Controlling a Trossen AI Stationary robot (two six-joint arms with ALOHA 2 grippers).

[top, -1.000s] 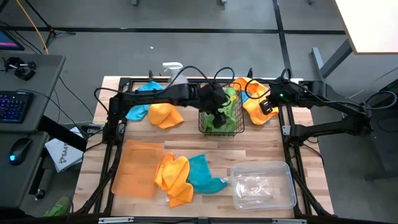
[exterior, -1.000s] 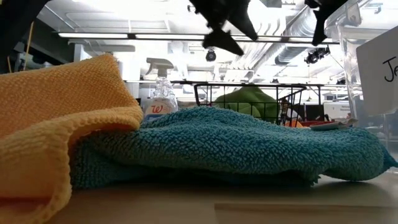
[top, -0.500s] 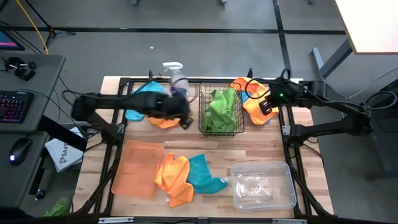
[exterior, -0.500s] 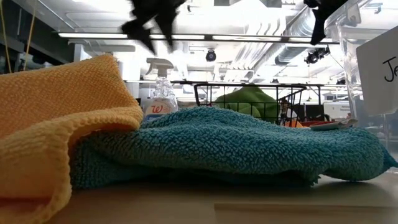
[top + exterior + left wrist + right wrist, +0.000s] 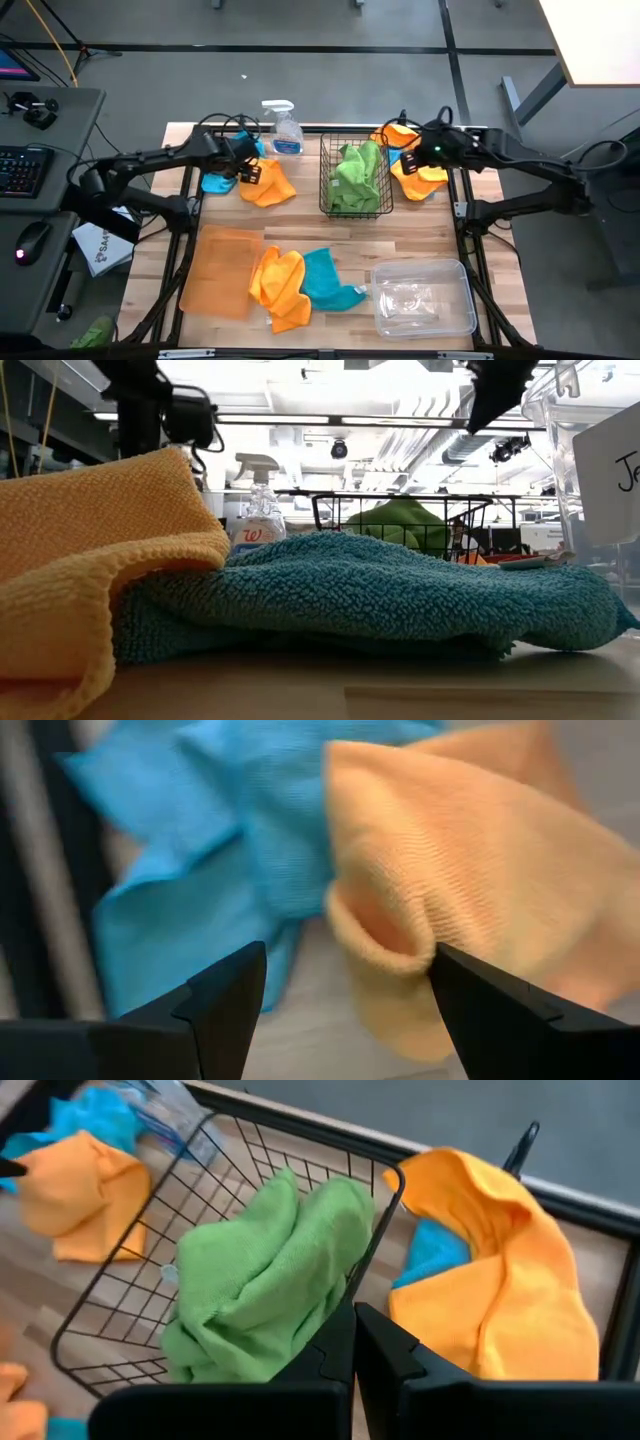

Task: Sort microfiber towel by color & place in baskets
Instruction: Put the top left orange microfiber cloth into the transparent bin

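My left gripper (image 5: 250,166) is open and empty above an orange towel (image 5: 480,870) and a turquoise towel (image 5: 220,850) at the far left. My right gripper (image 5: 355,1325) is shut and empty, above the gap between the black wire basket (image 5: 326,200) and an orange towel (image 5: 420,180) at the far right. A blue towel (image 5: 430,1250) peeks from under that orange towel. Green towels (image 5: 355,172) lie in the wire basket. Near the front edge lie an orange towel (image 5: 277,285) and a turquoise towel (image 5: 325,280).
A flat orange tray (image 5: 220,270) lies at the near left and a clear plastic bin (image 5: 422,297) at the near right. A clear spray bottle (image 5: 285,130) stands at the far edge, left of the basket. A black frame runs round the table.
My left gripper has swung from over the wire basket toward the table's left edge and now hangs over the orange and turquoise towels at the far left. My right gripper has shifted a little toward the basket.
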